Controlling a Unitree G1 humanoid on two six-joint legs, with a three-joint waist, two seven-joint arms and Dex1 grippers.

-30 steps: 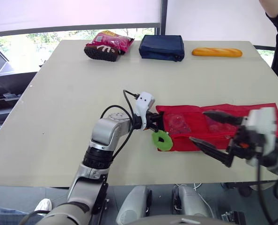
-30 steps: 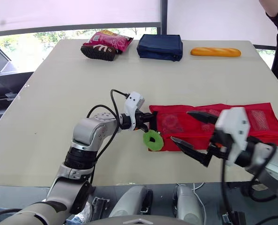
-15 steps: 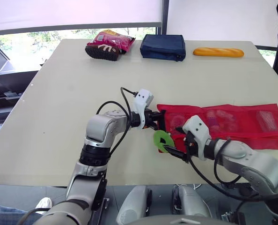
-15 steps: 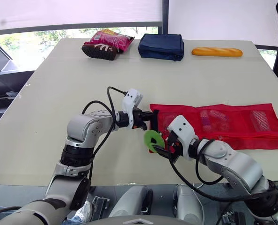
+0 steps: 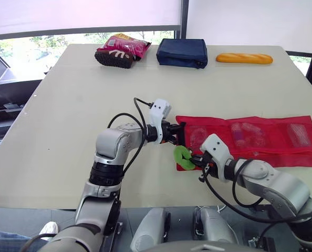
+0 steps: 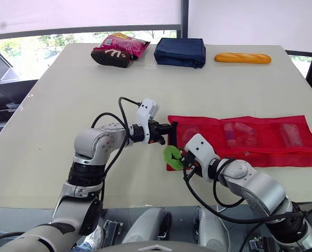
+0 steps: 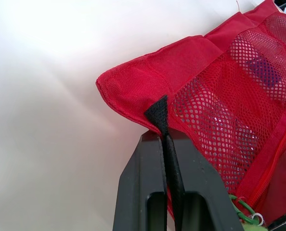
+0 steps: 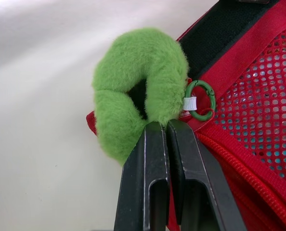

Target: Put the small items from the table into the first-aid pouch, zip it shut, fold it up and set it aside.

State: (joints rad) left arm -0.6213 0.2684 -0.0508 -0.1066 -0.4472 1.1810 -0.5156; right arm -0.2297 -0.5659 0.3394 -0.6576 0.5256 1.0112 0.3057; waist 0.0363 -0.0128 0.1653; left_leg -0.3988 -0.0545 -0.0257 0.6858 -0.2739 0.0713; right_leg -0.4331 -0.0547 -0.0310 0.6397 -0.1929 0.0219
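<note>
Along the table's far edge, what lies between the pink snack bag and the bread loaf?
A navy blue bag lies between the snack bag and the loaf, apart from both, as both eye views show.

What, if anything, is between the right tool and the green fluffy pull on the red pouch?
Nothing visible. The right tool is shut on the green fluffy pull at the left end of the red pouch, with no gap or object between them. The left tool pinches the black tab on that same end.
</note>
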